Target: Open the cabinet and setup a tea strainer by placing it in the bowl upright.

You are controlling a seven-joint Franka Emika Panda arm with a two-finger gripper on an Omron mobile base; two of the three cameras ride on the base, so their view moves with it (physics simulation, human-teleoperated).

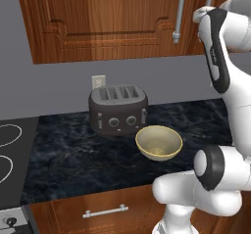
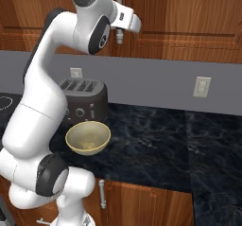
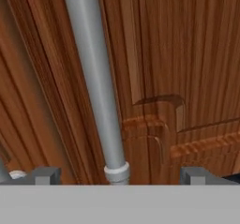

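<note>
Gripper (image 3: 119,175) spread wide, straddling the cabinet (image 3: 187,54) door's silver bar handle (image 3: 93,78), nothing gripped

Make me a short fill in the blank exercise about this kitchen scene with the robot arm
1. The cabinet doors are ____.
2. The bowl sits on the counter right in front of the ____.
3. The gripper has a cabinet door's silver ____ between its fingertips.
4. Inside, the bowl is ____.

Missing words: closed; toaster; handle; empty

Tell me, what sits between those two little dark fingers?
In the hand view, the cabinet's silver bar handle runs down between the fingers, its lower end midway, with the wooden door behind it.
</note>
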